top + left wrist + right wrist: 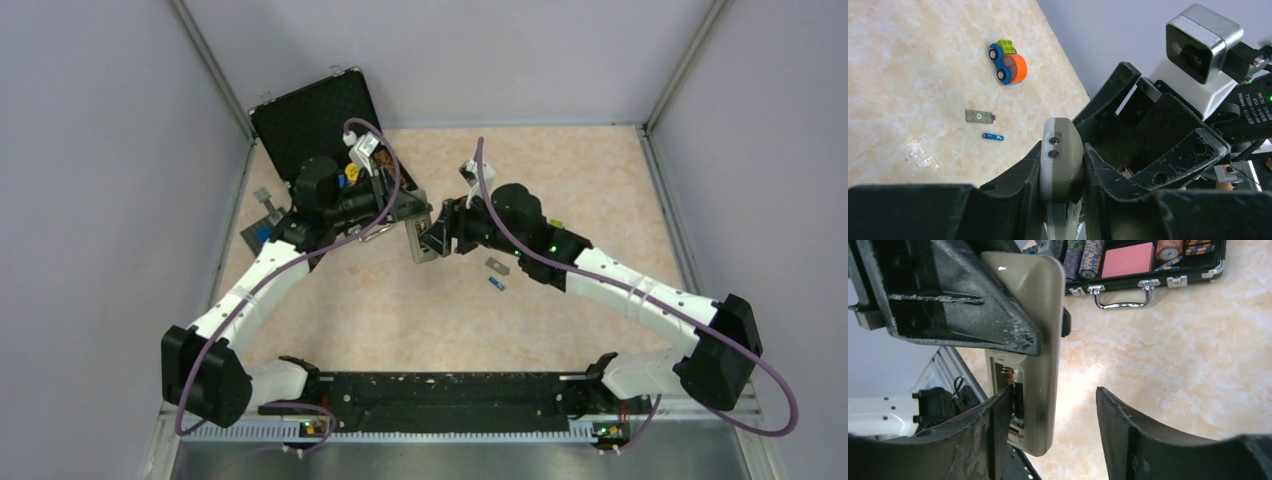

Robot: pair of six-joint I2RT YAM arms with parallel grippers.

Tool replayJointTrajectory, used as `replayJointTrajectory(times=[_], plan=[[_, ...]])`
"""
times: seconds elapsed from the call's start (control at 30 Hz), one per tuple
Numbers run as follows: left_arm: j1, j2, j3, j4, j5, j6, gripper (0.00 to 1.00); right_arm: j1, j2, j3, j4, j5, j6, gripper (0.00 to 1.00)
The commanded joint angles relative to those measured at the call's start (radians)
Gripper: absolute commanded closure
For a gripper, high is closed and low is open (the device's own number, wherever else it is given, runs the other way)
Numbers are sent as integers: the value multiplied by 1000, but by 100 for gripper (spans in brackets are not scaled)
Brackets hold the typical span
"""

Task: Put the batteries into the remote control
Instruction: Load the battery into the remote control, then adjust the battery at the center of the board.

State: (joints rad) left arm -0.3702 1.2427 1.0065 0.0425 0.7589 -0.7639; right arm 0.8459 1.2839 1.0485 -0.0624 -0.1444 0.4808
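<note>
Closest to the left wrist cam, the left gripper (1064,150) is clamping the remote (1062,162) by its front and back faces. The right gripper (1053,390) is hanging wide open around the remote's lower end, gripping nothing. One dark battery (1018,399) is sitting in the open compartment, while the blue battery (993,136) is lying on the table (908,75) beside a flat grey piece (980,116). I'm guessing it's light, hard, slick and roll-happy, so I'm thinking of pinching it across the middle.
</note>
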Motion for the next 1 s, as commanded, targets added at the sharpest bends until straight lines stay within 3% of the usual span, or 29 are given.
replayJointTrajectory(times=[0.0,0.27,0.67,0.83,0.97], plan=[[6,-7,49,34,17,5,100,-25,-30,25,-11,35,51,35],[19,-9,43,45,27,13,100,-124,-113,-17,84,-147,158,26],[27,-39,-12,176,67,-35,100,-129,-120,-28,70,-248,61,25],[37,-77,-48,174,43,-21,100,-137,-129,-40,-34,-114,87,28],[60,-126,-119,188,-4,-21,100,-174,-117,-74,-189,65,97,44]])
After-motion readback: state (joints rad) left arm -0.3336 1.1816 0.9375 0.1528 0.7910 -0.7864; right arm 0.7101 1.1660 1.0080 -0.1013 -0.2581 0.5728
